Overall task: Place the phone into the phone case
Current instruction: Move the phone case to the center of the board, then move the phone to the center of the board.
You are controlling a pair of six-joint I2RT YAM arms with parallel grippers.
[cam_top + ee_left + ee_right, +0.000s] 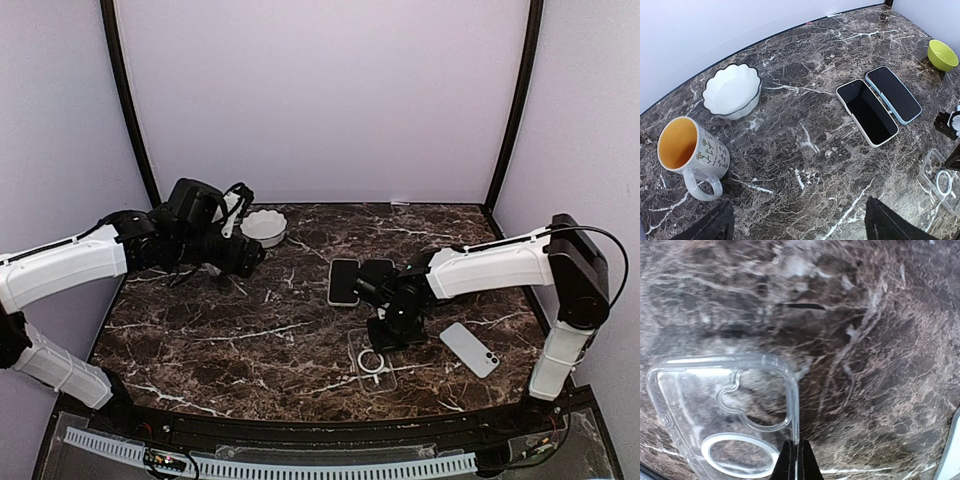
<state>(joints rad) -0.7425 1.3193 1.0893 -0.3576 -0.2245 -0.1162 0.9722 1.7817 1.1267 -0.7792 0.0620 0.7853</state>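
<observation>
Here we show the left gripper [797, 210], fingers spread, above the table [200, 340] near a mug [690, 150] and a white bowl [265, 227]. At centre two handsets [867, 112] lie side by side, behind the case [725, 410]. The right gripper [795, 462] pinches one side wall of that clear case, fingers pressed on it. The phone [470, 350] lies flat, right of those fingers and apart from them; the handsets stand off that line.

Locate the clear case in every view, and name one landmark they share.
Top external: case near the front edge, just right of centre.
Left wrist: at the right edge, lower half.
Right wrist: lower left, filling that corner.
Landmark: the white ring in the case shows in all three views.
</observation>
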